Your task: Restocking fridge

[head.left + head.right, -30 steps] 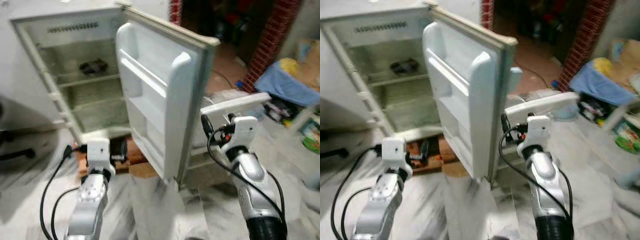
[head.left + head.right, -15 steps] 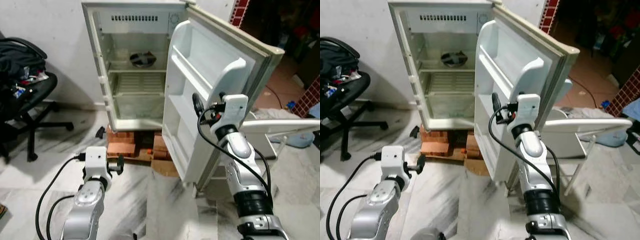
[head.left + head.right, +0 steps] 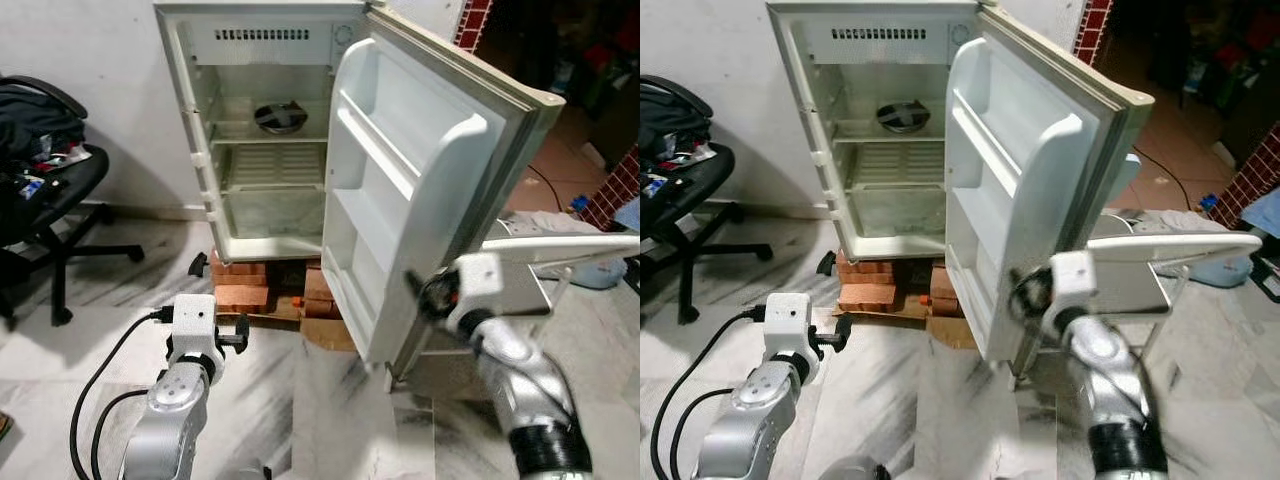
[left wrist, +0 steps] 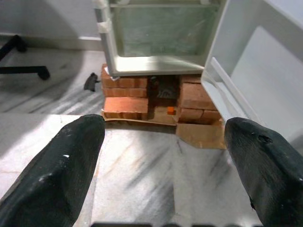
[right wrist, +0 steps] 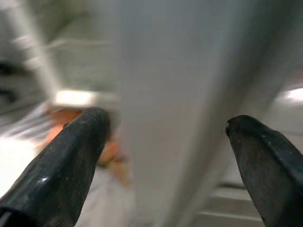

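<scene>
Fridge is stood against the far wall, raised on a stack of bricks, presumably to keep its base off the marble floor. The cabinet is seen open and nearly bare: wire shelves are empty, save a round dark dish on the upper shelf.

Fridge door is swung wide toward the right, its inner racks empty and turned toward the robot, so shelves and door bins are both laid open for loading. No stock to be loaded can be made out.

An office chair heaped with dark clothes is noted at far left; a white folding table behind the door at right.

Right gripper is held near the door's free edge, fingers spread wide with the edge between them, not closed on it; likely placed to steady or push the door. View is blurred.

Left gripper is held low at near left, fingers wide and empty, pointed at the bricks; judged idle.
</scene>
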`<state>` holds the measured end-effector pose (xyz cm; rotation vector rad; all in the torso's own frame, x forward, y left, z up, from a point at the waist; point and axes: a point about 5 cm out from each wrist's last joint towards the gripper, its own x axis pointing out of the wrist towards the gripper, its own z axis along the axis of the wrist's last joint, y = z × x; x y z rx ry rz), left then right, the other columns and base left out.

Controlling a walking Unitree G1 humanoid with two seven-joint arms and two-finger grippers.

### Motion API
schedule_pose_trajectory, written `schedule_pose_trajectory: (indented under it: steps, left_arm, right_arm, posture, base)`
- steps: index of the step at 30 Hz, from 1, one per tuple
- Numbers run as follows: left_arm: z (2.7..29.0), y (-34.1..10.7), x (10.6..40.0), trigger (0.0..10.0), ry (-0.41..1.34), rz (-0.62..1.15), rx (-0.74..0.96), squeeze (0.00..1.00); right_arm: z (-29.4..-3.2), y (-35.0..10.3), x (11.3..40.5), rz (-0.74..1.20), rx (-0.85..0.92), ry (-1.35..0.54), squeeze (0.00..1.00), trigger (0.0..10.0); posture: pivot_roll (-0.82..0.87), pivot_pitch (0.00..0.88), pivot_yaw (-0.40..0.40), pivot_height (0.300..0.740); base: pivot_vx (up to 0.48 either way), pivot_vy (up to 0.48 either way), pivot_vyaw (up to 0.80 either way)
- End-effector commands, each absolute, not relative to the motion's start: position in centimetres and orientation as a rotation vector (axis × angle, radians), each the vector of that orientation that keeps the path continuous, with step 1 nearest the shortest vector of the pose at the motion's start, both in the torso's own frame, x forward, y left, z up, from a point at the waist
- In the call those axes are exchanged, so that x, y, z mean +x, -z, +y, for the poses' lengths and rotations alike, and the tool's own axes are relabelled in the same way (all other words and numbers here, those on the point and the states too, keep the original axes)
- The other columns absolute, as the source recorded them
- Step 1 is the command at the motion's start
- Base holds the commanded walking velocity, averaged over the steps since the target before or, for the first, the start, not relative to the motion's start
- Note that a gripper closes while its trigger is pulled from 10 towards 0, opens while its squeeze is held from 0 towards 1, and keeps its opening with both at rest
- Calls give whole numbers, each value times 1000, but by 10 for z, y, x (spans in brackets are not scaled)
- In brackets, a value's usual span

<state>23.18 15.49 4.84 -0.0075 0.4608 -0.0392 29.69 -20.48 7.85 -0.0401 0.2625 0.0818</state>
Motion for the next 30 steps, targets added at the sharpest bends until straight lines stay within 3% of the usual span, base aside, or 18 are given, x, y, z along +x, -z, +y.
schedule_pose_trajectory:
  steps: [1,5,9,11,13,14,16,17,20,21,22,27,30]
  left_arm:
    - [154,-52,233,10000,46,452,4,0]
    - [154,-53,232,10000,43,455,14,0]
    - [158,-52,230,10000,32,459,20,0]
    - [158,-52,230,10000,31,458,19,0]
    - [157,-52,230,10000,33,458,21,0]
    - [157,-52,230,10000,33,458,22,0]
    - [157,-52,230,10000,35,458,22,0]
    - [157,-52,229,10000,35,458,22,0]
    - [157,-52,230,10000,39,460,23,0]
    - [156,-52,230,10000,41,462,24,0]
    - [156,-51,230,10000,46,461,31,0]
    - [156,-52,230,10000,57,453,51,0]
    - [155,-56,233,10000,87,413,89,0]
  right_arm:
    - [-211,-97,313,193,-60,-21,0,10000]
    - [-219,-119,332,122,-92,66,0,10000]
    - [-202,-150,349,-22,-4,-8,0,10000]
    - [-182,-161,352,-70,145,-151,0,10000]
    - [-148,-183,343,-133,505,-473,0,10000]
    - [-137,-190,334,-132,580,-615,0,10000]
    - [-120,-199,303,-125,587,-930,0,10000]
    - [-120,-197,301,-117,570,-942,0,10000]
    - [-136,-159,314,-20,421,-719,0,10000]
    - [-143,-145,316,6,322,-638,0,10000]
    - [-160,-125,317,14,94,-457,0,10000]
    - [-180,-104,299,83,55,-279,0,10000]
    - [-175,-89,283,124,71,-255,0,10000]
  posture:
    - [106,16,-23,740]
    - [118,18,-28,740]
    - [127,19,-34,740]
    - [130,19,-37,740]
    - [131,18,-37,740]
    - [130,17,-37,740]
    - [124,16,-38,740]
    - [123,15,-38,740]
    - [120,16,-37,740]
    - [120,15,-37,740]
    - [117,15,-35,740]
    - [113,14,-30,740]
    - [111,13,-24,740]
  base:
    - [0,0,0]
    - [0,0,0]
    - [0,0,0]
    - [0,0,0]
    - [0,0,0]
    - [0,0,0]
    - [0,0,0]
    - [0,0,0]
    - [0,0,0]
    - [0,0,0]
    - [0,0,0]
    - [0,0,0]
    - [0,454,0]
